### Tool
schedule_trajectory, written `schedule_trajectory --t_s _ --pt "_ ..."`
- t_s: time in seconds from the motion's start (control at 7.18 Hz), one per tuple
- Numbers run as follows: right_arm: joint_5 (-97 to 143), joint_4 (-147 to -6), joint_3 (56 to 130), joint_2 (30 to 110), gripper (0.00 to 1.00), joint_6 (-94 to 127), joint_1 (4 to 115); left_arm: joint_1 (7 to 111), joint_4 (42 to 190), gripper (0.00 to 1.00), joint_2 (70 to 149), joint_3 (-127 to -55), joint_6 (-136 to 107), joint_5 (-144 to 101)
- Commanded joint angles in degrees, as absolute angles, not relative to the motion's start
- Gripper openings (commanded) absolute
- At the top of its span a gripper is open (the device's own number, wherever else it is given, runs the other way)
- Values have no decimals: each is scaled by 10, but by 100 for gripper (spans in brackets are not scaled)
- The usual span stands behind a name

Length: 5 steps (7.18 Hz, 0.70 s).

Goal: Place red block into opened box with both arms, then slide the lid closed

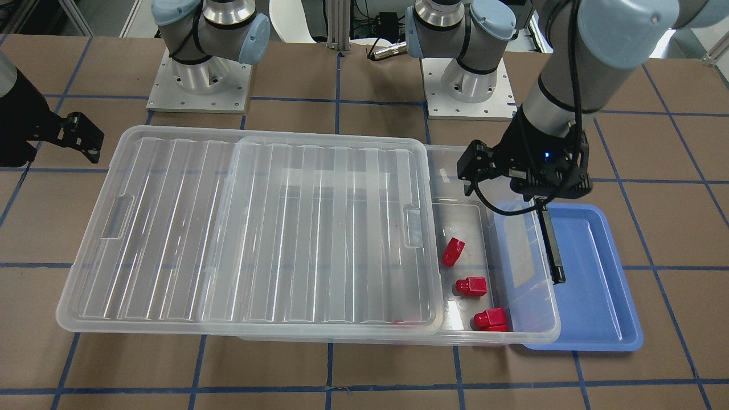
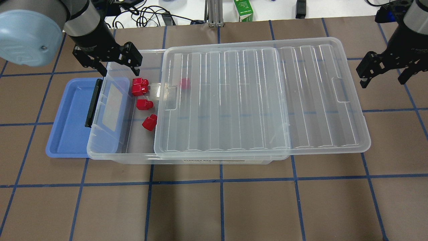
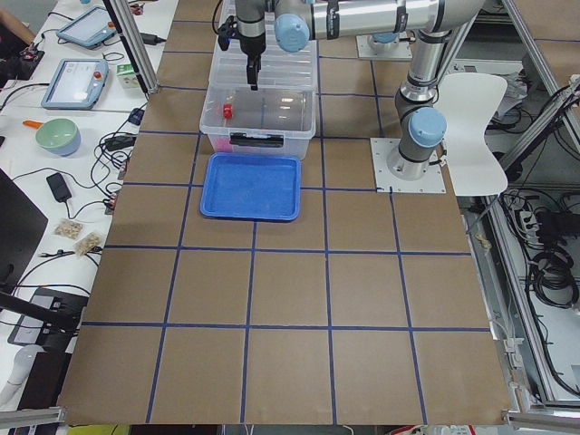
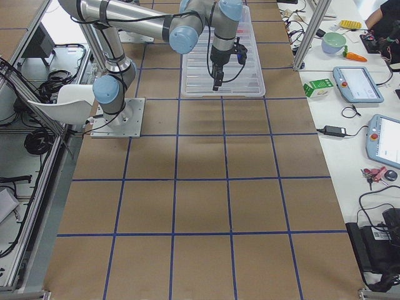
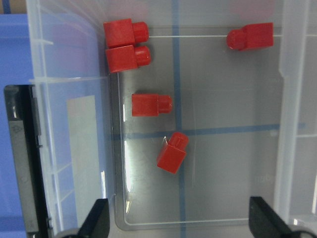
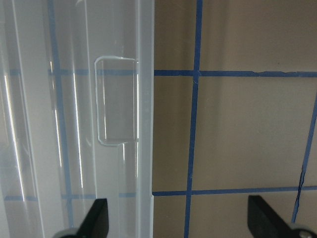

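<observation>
Looking down from behind the robot, the overhead view has the large clear translucent plastic box (image 2: 110,155) on the brown, blue-taped table (image 2: 214,207), with its flat ribbed clear plastic lid (image 2: 250,100) offset toward the robot's right, so only the latch end is uncovered. Small bright red plastic blocks (image 2: 144,104) lie on the box floor there; the placing looks done and the slide remains. The left gripper (image 2: 117,65) hangs over that end's back corner, jaws wide apart and holding nothing. The right gripper (image 2: 384,75), equally spread and empty, hovers just beyond the lid's overhanging short edge. The box end with the black bar latch (image 2: 92,103) meets the shallow blue plastic tray (image 2: 63,134) (on its rim or merely against it, I cannot tell).

Across the table, the front view shows four blocks in the gap, two of them touching. The side views add nothing.

The left wrist view counts five blocks, two touching in a corner, none between the fingertips (image 5: 99,220). The right wrist view shows the lid's edge and tab (image 6: 116,101), bare table beside them.

A push off-centre would likely skew the lid and bind it on the rims. Unbraced, the box might ride into the tray. The left gripper, if low, sits in the lid's path. Room is ample on the robot's right; leftward, travel ends at the latch-end rim.
</observation>
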State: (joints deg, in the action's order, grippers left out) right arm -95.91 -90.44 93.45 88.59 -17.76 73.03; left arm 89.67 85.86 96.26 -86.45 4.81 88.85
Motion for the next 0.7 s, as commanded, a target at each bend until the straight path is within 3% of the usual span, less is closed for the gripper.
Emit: schedule_trajectory --t_s 0.0,0.56 --pt "-961 -936 940 882 100 -181 724 946 880 100 932 -840 18 926" --pt "-967 -974 943 822 100 -181 723 908 882 100 917 -853 20 905"
